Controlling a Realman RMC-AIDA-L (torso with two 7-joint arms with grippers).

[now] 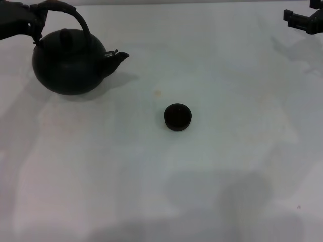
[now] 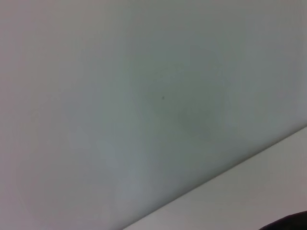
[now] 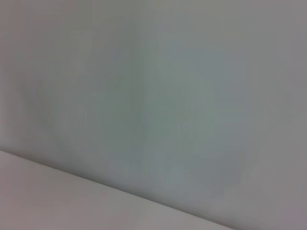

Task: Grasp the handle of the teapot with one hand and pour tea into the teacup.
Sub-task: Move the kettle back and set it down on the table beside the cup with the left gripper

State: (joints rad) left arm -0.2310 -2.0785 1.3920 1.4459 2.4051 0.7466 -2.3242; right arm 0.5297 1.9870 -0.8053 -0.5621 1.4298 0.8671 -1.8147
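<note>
I logged my left gripper (image 1: pixel 38 22) at the teapot (image 1: pixel 70 63) handle (image 1: pixel 75 17), grip unclear; teacup (image 1: pixel 177 116) unpoured, well apart.

A plain pale grey-green wall (image 2: pixel 144 96) fills nearly the whole left wrist view, marked only by one tiny dark speck (image 2: pixel 163 98). A lighter whitish table (image 2: pixel 249 191) surface cuts across one corner along a straight diagonal edge, where a sliver of something dark (image 2: pixel 292 223), unidentifiable, intrudes.
</note>
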